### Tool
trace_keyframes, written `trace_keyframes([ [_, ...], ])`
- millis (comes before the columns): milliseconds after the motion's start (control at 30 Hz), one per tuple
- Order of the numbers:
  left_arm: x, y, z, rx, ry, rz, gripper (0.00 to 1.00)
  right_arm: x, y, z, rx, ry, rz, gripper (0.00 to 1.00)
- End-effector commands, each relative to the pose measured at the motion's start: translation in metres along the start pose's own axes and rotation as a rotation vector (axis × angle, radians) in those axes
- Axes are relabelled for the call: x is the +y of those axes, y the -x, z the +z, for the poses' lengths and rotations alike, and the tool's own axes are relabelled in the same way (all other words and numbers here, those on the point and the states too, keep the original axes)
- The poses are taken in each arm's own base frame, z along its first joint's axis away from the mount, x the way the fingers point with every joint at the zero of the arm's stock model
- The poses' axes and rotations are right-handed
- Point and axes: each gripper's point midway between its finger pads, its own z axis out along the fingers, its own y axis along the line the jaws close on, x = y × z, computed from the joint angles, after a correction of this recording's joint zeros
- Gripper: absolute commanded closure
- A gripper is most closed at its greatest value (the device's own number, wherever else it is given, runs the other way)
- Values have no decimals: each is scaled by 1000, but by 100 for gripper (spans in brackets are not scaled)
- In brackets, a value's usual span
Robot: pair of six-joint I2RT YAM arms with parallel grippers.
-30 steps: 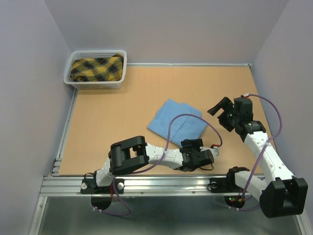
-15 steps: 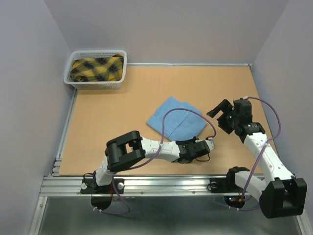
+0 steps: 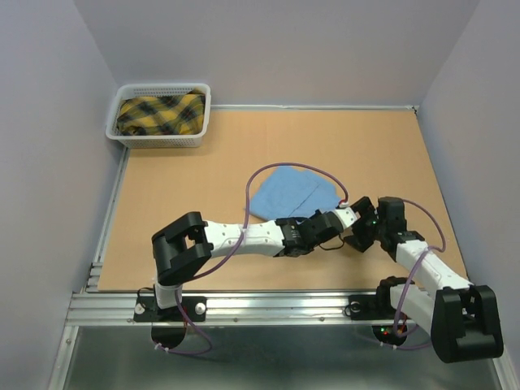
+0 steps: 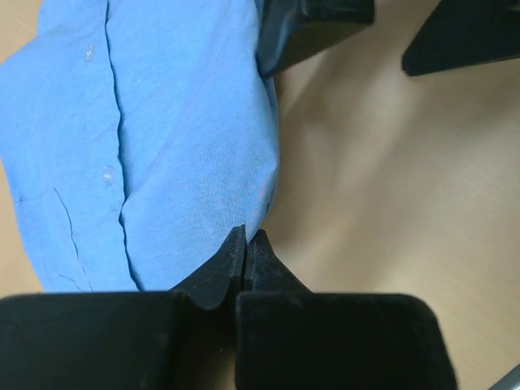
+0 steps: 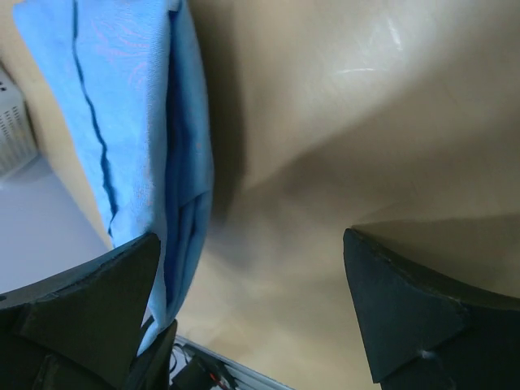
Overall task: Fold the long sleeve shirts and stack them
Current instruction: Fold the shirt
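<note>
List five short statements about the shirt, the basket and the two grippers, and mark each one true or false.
1. The light blue shirt lies folded on the table, outside the basket. True.
2. The basket holds a red towel. False: it holds a yellow and black plaid cloth.
3. The left gripper is shut at the shirt's edge. True; whether it pinches cloth cannot be told.
4. The right gripper is shut. False: it stands wide open beside the shirt.
5. The basket sits at the table's near right corner. False: it sits at the far left corner.
</note>
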Motion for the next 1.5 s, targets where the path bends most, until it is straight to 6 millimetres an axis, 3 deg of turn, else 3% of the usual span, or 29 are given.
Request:
trace_keyframes([
  [0, -3, 16, -9, -49, -29, -55, 100, 33, 7, 2, -25, 183, 30, 0],
  [367, -7, 19, -4, -51, -35, -91, 100, 65, 12, -9, -55, 356, 33, 1],
  [567, -7, 18, -4, -50, -34, -97, 100, 60, 13, -11, -88, 363, 33, 1],
  [733, -6, 23, -6, -62, -33, -103, 100, 37, 1, 8, -9, 267, 61, 1],
  [933, -7, 30, -8, -78, -40, -115, 100, 35, 2, 15, -13, 277, 69, 2],
  [1467, -11, 42, -9, -106, -64, -164, 100, 35, -13, 46, 31, 277, 67, 28],
])
